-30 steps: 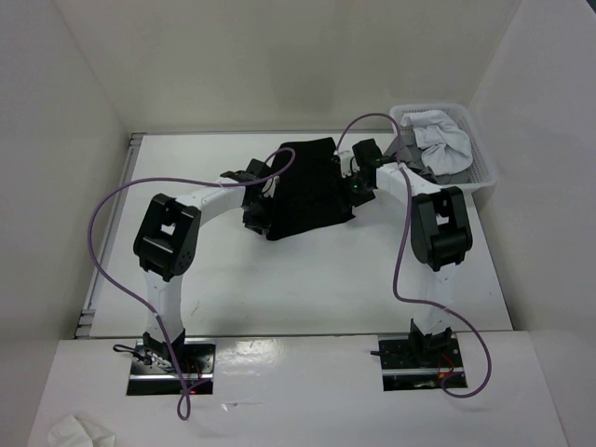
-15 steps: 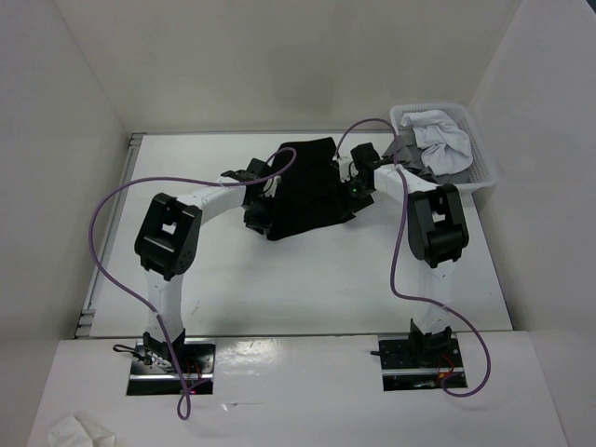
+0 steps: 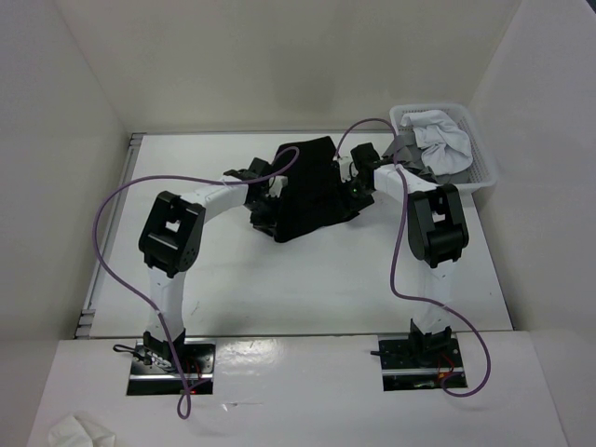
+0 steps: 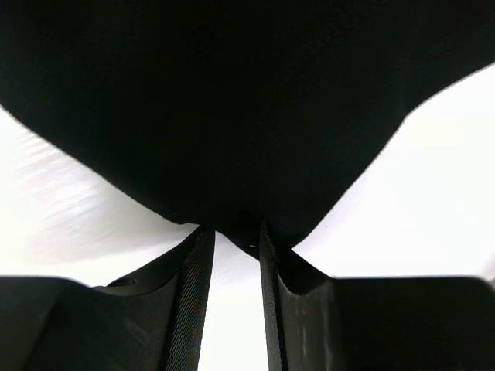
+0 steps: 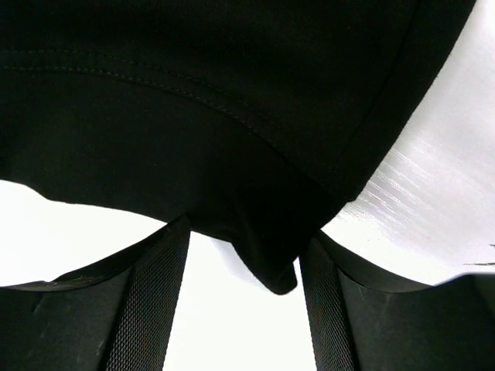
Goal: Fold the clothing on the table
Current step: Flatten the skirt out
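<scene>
The black clothing (image 3: 310, 184) lies bunched on the white table (image 3: 307, 279), toward the back middle. My left gripper (image 3: 264, 209) is at its near-left edge. In the left wrist view that gripper (image 4: 232, 232) is partly closed at a corner of the clothing (image 4: 232, 116), and the fabric draws to a point between the narrow fingertips. My right gripper (image 3: 358, 189) is at the garment's right edge. In the right wrist view this gripper (image 5: 244, 228) stands open, its fingers (image 5: 155, 294) straddling a hanging fold of the clothing (image 5: 232, 116) with a gap beside it.
A white basket (image 3: 484, 158) at the back right holds a white garment (image 3: 438, 130) and a grey one (image 3: 447, 169). Purple cables (image 3: 112, 270) loop over both arms. White walls close in the table on three sides. A crumpled white cloth (image 3: 79, 431) lies at the near left.
My left gripper has shifted slightly right, dragging the clothing's near-left corner with it. The right gripper's jaws have narrowed around the fold at the right edge.
</scene>
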